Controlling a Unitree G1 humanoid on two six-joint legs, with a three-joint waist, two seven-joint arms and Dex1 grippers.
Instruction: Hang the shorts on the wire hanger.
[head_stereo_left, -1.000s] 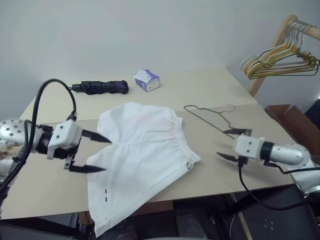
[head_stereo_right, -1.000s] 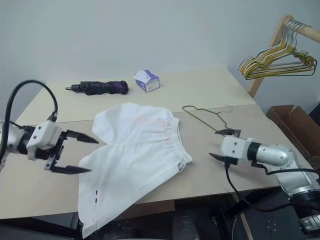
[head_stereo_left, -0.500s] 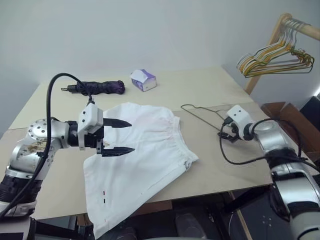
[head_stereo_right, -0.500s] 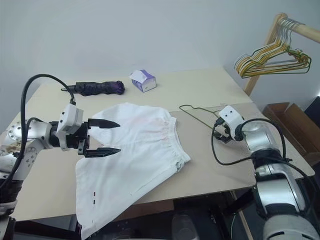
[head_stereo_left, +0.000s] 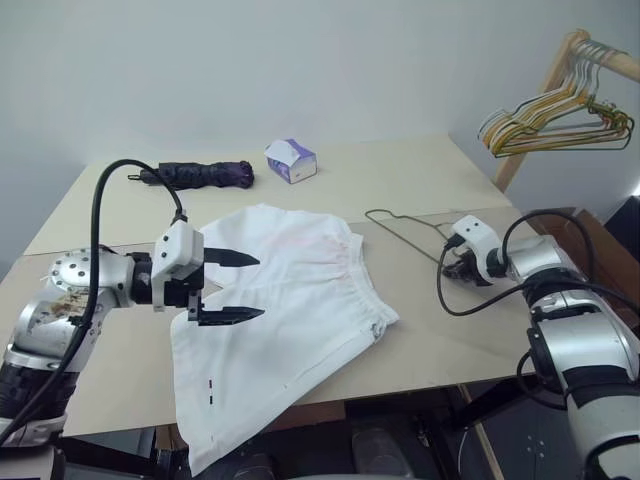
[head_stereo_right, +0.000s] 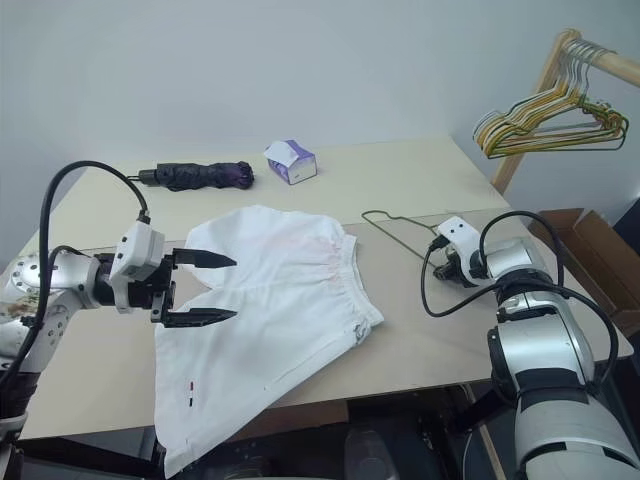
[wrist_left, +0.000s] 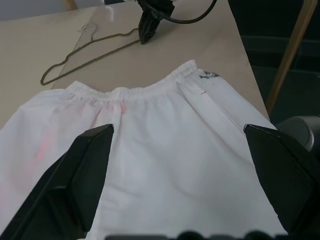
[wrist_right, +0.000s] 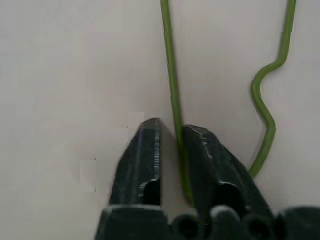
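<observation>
- Left arm (head_stereo_left: 95, 285): reaches in from the robot's left, forearm roughly level, black cable arching over the wrist.
- Left gripper (head_stereo_left: 232, 287): pointing toward the robot's right, slightly downward; the two black fingers (wrist_left: 75, 185) stand wide apart, one above the other in the head views — nothing between them.
- Right arm (head_stereo_left: 560, 290): extended forward on the robot's right, wrist bent inward, cable looping below it.
- Right gripper (wrist_right: 171, 131): angled down at the tabletop; fingers nearly together, a thin wire running up the narrow gap between them — pads close against it.
</observation>
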